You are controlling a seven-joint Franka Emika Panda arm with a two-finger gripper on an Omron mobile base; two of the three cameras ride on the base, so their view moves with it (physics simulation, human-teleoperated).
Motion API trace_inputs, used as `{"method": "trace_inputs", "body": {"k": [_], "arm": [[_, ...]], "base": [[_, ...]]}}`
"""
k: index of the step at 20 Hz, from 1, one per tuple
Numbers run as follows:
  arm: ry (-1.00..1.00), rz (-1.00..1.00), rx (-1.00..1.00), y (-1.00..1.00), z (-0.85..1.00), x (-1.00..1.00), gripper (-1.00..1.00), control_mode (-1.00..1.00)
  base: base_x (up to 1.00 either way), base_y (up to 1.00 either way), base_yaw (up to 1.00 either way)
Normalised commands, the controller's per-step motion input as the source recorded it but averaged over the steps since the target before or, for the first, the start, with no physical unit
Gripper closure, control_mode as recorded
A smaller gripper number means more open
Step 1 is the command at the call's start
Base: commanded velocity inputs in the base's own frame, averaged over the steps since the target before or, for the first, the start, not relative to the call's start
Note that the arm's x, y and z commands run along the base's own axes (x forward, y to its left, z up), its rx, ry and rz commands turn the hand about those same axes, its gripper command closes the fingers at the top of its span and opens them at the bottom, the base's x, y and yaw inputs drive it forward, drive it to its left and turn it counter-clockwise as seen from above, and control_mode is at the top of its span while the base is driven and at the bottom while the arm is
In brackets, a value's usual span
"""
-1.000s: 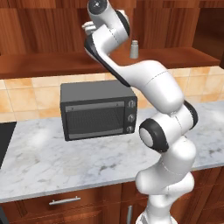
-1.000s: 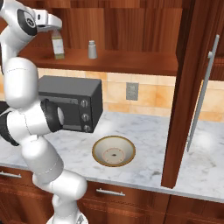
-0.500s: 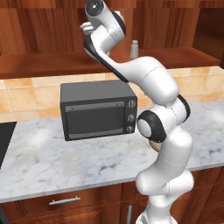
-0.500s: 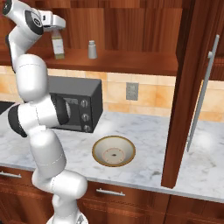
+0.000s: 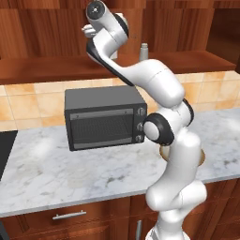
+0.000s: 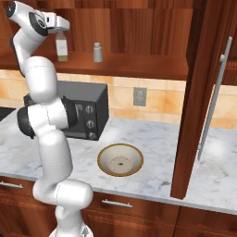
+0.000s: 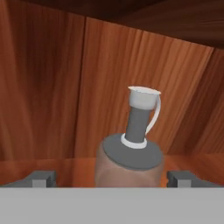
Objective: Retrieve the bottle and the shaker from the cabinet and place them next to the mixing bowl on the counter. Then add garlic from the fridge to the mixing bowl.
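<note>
The tool [image 7: 112, 178] hung wide open up in the cabinet [image 6: 139, 28], its fingertips [image 7: 41, 178] on either side of the bottle [image 7: 129, 153], gripping nothing. The shaker [image 6: 97, 52] stood just beside on the shelf; the mixing bowl [image 6: 120, 159] sat on the table [image 6: 152, 143].

Light is falling evenly and softly across the scene, with no source showing. Pale sheen is lying on the counter [image 5: 70, 173] left of the dark oven [image 5: 104, 117]. The cabinet [image 7: 52, 87] interior is reading dim toward its top. Rendered edges are looking slightly soft and blocky; no edge distortion is showing.
</note>
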Motion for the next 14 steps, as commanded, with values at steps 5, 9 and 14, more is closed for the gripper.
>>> {"method": "trace_inputs", "body": {"k": [5,9,14], "arm": [[0.0,0.0,0.0,0.0,0.0,0.1,1.0,-1.0],[0.0,0.0,0.0,-0.03,-0.05,0.11,1.0,-1.0],[0.0,0.0,0.0,-0.25,-0.56,0.22,1.0,-1.0]], "base": [[0.0,0.0,0.0],[0.0,0.0,0.0],[0.0,0.0,0.0]]}}
